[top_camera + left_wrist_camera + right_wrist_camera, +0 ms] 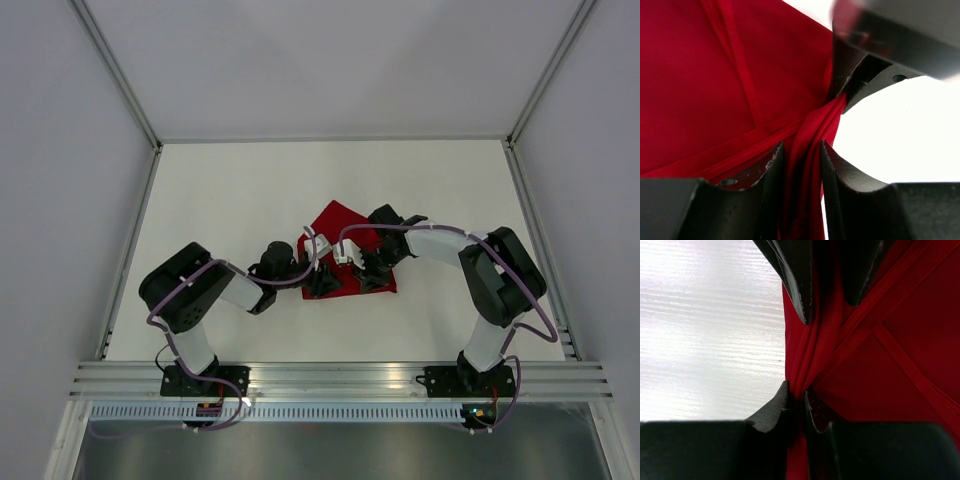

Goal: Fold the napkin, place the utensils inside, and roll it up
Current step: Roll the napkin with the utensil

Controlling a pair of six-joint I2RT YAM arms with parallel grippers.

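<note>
The red napkin [338, 222] lies mid-table, its near edge gathered into a thick bunch. My left gripper [322, 283] and right gripper [372, 278] face each other along that edge. In the left wrist view the bunched napkin [807, 150] runs between the left gripper's [801, 147] fingers, which stand apart and open around it. The right gripper [840, 95] pinches the same bunch farther on. In the right wrist view the right gripper [796, 390] is shut on the napkin [900, 380], with the left gripper [830, 310] opposite. The utensils are hidden.
The white table [230, 200] is walled on the left, back and right. An aluminium rail [340, 378] at the near edge carries both arm bases. Purple cables loop along both arms above the cloth.
</note>
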